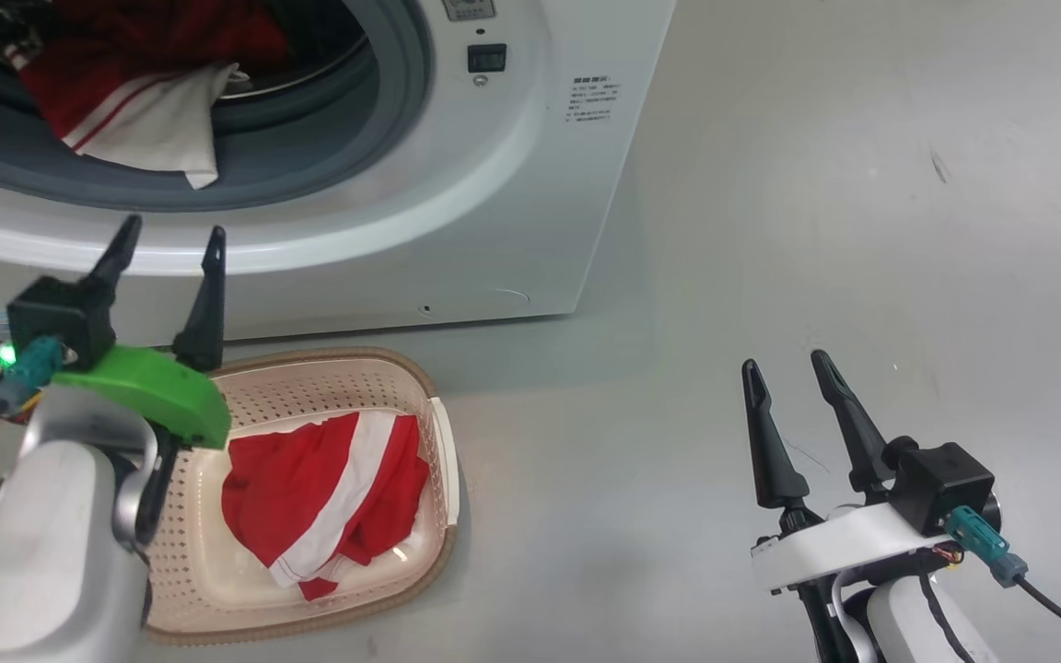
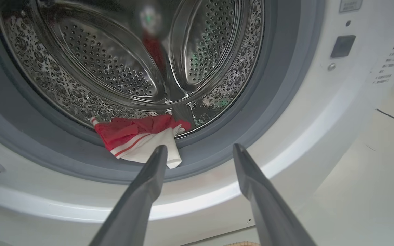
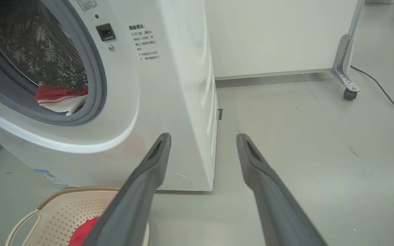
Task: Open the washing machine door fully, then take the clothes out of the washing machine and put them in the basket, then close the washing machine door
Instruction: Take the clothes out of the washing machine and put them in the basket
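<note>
The white washing machine [image 1: 512, 203] stands open, its door out of view. A red and white garment [image 1: 139, 97] hangs over the grey gasket at the drum's lower lip [image 2: 139, 140] [image 3: 60, 99]. Another red garment with a white stripe [image 1: 328, 493] lies in the cream basket [image 1: 346, 378] on the floor in front of the machine. My left gripper [image 1: 171, 239] is open and empty, held above the basket's back left and just below the drum opening; in the left wrist view its fingers [image 2: 149, 177] point at the hanging garment. My right gripper [image 1: 784, 373] is open and empty over bare floor to the right.
Grey floor [image 1: 862, 230] stretches to the right of the machine. In the right wrist view a white panel on a caster [image 3: 349, 92] stands behind, with a black cable [image 3: 388, 99] running across the floor. The basket's rim [image 3: 63, 191] shows at the lower left there.
</note>
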